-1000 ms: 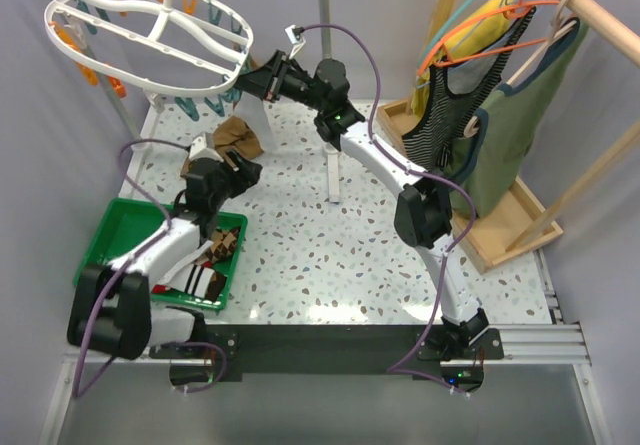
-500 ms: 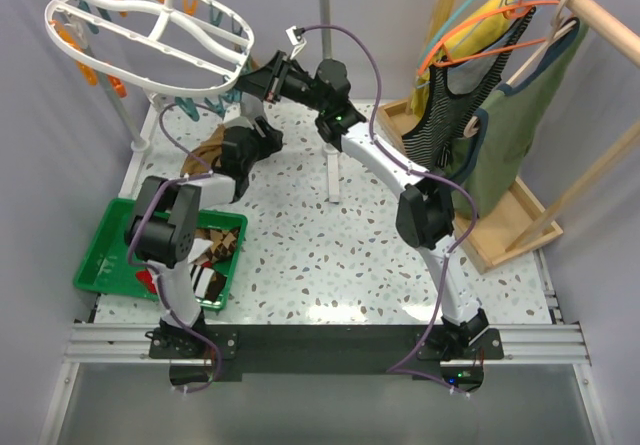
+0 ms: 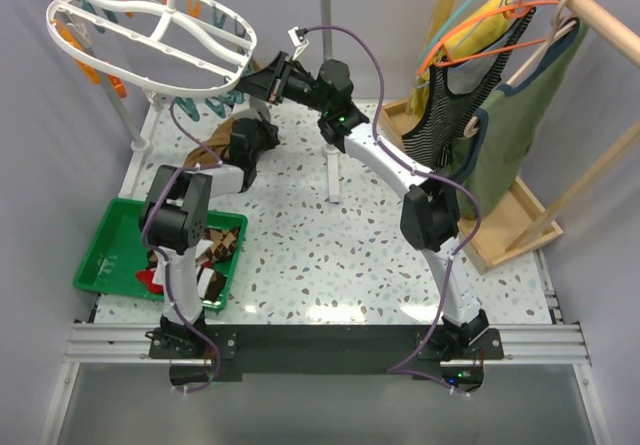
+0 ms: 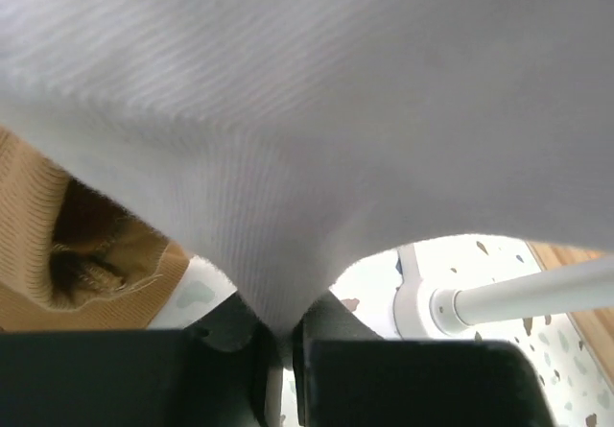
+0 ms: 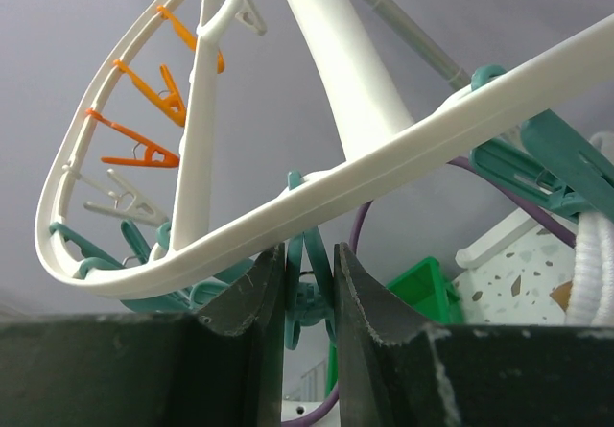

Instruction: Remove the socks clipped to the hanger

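Left gripper (image 4: 278,336): clenched on a fold of the white sock (image 4: 307,130), with the fabric nipped right at the fingertips.
Right gripper (image 5: 309,273): up under the hanger (image 5: 384,182) rim, clamped across a teal clip (image 5: 305,307).
Where: the hanger sits at 11 o'clock over the table (image 3: 330,255). The white sock drapes just below its near rim, but its top end is hidden, so I can't tell whether it's clipped. A tan sock (image 4: 48,225) is bunched beside it at 9 o'clock in the left wrist view.
Handling: light, limp, stretchy knit that will stretch before it comes free. A thick fold near the clipped end looks the best hold.
Hanger: light plastic hung from a hook, likely to swing under a tug.
Room: there's open table toward 5 o'clock and a white post (image 4: 518,293) close by. The tray (image 3: 105,235) waits at 8 o'clock.
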Action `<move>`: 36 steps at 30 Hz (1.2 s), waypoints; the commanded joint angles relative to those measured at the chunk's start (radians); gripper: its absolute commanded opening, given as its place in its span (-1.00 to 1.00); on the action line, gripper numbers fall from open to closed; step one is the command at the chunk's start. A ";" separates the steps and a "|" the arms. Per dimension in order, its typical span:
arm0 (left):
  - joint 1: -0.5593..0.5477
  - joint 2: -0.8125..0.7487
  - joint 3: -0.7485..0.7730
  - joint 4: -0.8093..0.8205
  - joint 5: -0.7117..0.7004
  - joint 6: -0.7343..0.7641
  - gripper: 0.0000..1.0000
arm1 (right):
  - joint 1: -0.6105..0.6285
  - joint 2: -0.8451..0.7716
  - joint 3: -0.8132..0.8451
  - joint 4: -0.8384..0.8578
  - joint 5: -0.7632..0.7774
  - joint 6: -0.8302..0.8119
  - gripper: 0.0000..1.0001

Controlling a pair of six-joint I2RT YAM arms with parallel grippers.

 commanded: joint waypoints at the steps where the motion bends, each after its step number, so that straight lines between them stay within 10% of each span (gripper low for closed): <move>1: -0.012 -0.097 0.003 0.005 0.029 0.018 -0.93 | 0.004 -0.069 -0.017 -0.018 -0.031 -0.001 -0.80; 14: -0.095 -0.473 -0.173 -0.267 0.043 -0.110 -1.00 | 0.004 -0.082 0.043 -0.309 -0.068 -0.053 0.51; 36: -0.104 -0.843 -0.278 -0.613 0.190 -0.173 -1.00 | -0.068 -0.308 -0.017 -0.831 0.067 -0.575 0.97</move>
